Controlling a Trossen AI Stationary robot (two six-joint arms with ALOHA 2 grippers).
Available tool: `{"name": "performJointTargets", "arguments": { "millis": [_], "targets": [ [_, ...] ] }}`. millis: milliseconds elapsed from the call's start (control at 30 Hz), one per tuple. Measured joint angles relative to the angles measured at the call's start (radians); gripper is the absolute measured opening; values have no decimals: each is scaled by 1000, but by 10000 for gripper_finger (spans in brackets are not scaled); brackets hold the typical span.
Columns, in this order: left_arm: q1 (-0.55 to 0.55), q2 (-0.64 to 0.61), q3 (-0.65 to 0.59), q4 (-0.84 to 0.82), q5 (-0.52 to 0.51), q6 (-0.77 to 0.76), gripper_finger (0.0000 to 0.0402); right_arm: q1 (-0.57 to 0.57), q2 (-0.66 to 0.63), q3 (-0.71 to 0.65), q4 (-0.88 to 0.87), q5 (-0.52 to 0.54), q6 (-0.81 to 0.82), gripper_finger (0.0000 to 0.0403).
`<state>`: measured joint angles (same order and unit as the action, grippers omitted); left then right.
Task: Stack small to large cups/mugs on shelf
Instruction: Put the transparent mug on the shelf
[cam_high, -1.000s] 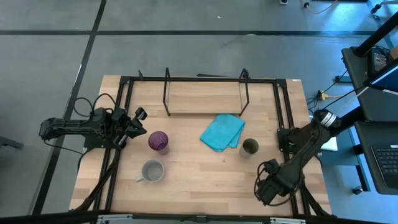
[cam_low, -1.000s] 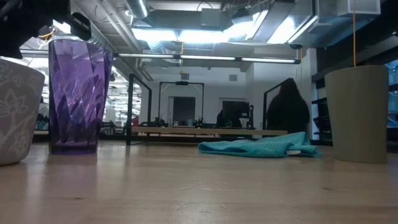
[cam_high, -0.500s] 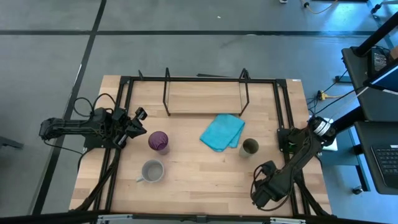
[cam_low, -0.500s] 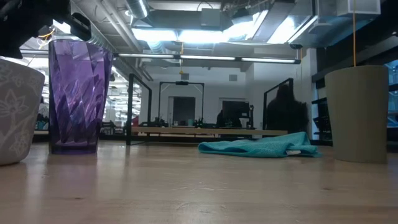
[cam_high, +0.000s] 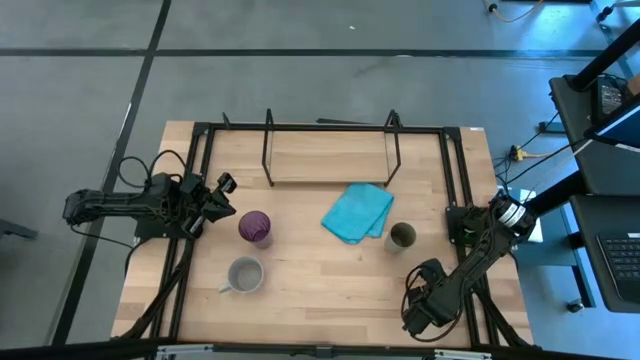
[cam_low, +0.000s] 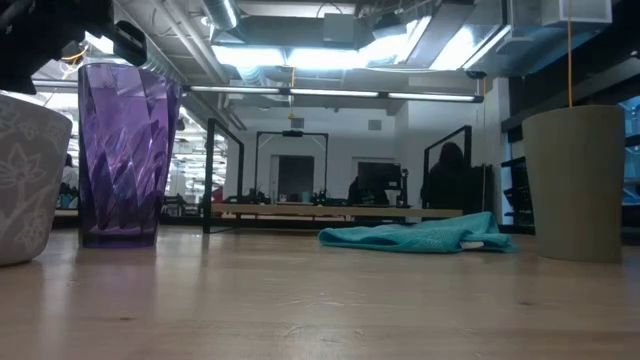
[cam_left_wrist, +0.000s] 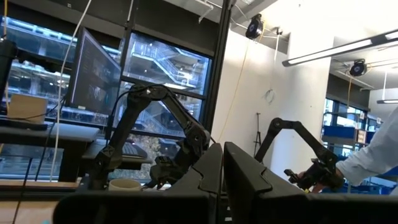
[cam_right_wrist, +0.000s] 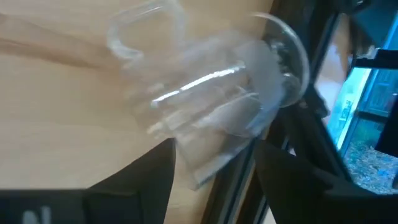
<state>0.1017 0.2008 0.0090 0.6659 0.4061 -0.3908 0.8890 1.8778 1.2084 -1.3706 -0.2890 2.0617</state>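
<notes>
Our right gripper (cam_right_wrist: 211, 165) sits low at the table's near right corner with its fingers spread wide, and the small clear glass (cam_right_wrist: 211, 106) lies just ahead of them on its side against the black table frame (cam_right_wrist: 311, 74), not yet held. We judge the glass light, rigid, slick and breakable, and likely to roll (a tipped tumbler rarely stays put), so we would close across its body near the middle, gently, rather than pinch the thin rim.

Our left gripper (cam_high: 222, 198) waits at the table's left edge, fingers pressed together and empty, just beside the purple tumbler (cam_high: 254, 227). The grey mug (cam_high: 244, 274) stands in front of the tumbler, the olive-green cup (cam_high: 401, 236) stands just beside the turquoise cloth (cam_high: 357, 212), and the shelf (cam_high: 330, 170) at the back holds no cup yet.
</notes>
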Motion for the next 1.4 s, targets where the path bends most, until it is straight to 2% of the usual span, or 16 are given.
{"name": "performJointTargets", "arguments": {
  "millis": [567,1167,1400],
  "targets": [
    [0,0,0,0,-1,0,11,0,0,0,-118,1,0,134],
    [0,0,0,0,-1,-3,12,0,-3,0,-169,10,2,12],
    [0,0,0,0,-1,-3,11,0,-65,0,-156,10,31,12]
  ]
}}
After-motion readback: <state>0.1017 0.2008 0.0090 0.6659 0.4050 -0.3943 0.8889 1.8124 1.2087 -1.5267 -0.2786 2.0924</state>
